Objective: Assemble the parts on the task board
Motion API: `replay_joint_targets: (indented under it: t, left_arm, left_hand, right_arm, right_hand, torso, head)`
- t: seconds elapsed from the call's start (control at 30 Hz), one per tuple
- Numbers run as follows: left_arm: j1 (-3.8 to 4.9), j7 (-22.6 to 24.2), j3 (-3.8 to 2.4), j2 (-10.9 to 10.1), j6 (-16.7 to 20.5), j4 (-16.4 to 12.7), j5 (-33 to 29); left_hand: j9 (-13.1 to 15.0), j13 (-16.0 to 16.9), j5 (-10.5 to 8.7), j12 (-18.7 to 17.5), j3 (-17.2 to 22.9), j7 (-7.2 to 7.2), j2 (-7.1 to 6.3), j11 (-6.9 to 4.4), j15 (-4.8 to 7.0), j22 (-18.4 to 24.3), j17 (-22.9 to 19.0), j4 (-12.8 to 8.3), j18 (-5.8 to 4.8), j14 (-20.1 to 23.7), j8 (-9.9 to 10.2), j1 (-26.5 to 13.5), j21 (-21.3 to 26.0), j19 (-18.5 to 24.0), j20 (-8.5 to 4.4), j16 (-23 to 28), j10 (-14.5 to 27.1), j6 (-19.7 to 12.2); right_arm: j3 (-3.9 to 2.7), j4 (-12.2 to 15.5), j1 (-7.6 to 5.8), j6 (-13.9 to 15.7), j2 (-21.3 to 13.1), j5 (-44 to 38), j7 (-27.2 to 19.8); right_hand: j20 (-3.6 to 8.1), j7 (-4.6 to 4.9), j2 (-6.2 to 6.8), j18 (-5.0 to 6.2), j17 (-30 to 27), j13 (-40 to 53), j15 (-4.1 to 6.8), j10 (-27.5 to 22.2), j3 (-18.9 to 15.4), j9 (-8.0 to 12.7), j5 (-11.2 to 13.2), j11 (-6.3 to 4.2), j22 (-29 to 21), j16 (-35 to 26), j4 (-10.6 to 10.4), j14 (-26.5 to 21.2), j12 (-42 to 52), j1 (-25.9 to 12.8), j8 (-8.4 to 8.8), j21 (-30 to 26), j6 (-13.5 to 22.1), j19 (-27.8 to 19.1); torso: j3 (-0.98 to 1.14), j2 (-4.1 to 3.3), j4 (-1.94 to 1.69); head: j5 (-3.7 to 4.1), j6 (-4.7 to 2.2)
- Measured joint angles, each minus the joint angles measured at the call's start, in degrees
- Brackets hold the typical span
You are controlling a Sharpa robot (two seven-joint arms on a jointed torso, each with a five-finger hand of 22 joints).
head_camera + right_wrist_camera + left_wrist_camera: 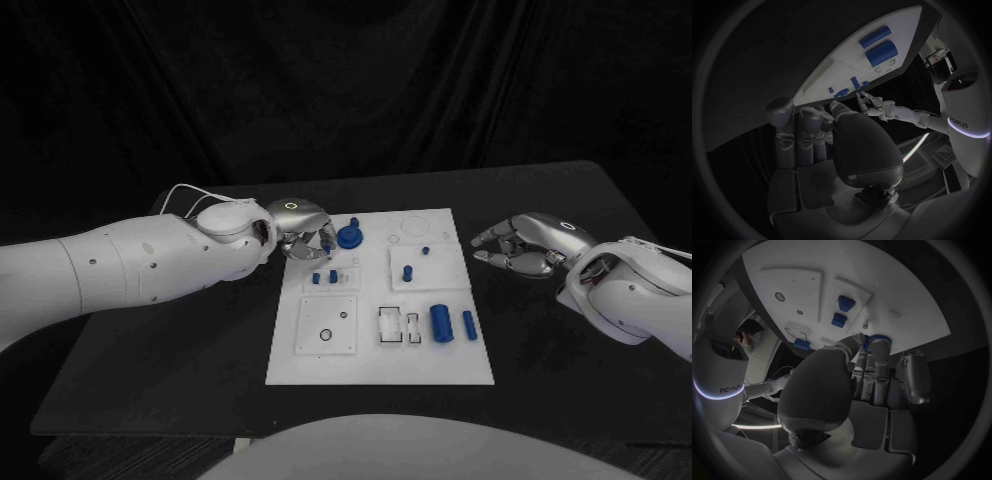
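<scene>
The white task board [382,345] lies in the middle of the black table. My left hand [306,238] reaches over the board's far left corner, where its thumb and a finger pinch a small blue piece. In the left wrist view a blue round part [878,340] lies beyond the fingertips. My right hand [526,245] hovers off the board's right edge, fingers loosely bent, holding nothing. The right wrist view shows the same hand [817,145] beside the board [879,70].
Two small blue blocks [326,276] sit on the board near the left hand. A blue peg [408,271] stands mid-board. A thick blue cylinder [441,323] and a thin one [469,323] lie at the right. Black table surrounds the board.
</scene>
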State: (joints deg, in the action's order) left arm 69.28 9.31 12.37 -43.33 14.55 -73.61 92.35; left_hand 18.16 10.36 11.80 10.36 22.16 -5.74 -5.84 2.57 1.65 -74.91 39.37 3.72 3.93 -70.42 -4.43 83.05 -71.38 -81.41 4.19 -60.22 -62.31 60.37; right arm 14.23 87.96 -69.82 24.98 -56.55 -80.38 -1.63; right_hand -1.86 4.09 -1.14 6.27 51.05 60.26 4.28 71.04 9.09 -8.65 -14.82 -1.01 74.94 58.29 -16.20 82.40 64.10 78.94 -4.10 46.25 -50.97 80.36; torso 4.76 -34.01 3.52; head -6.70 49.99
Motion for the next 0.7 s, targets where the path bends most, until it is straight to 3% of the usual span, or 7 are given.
replay_joint_targets:
  t: [0.7]
  left_arm:
    - [-1.72, -0.5, 0.0, 1.55, 0.11, 1.62, 0.01]
  left_hand:
    - [-0.07, -0.05, 0.0, 0.0, 0.16, 0.23, -0.01, 0.0, -0.01, 0.0, -0.08, -0.17, 0.01, 0.4, 0.01, 0.01, 0.0, 0.0, 0.0, 0.22, -0.84, 0.23]
  right_arm:
    - [0.0, -0.1, 0.03, -0.04, -0.01, 0.06, -0.02]
  right_hand:
    - [0.0, 0.0, 0.0, 0.0, -0.04, 0.01, 0.0, 0.0, 0.0, 0.0, 0.0, 0.0, -0.01, -0.17, 0.0, 0.0, 0.0, 0.0, 0.0, -0.21, 0.0, 0.0]
  torso:
    - [0.1, 0.03, 0.11]
  head:
    - [0.16, 0.0]
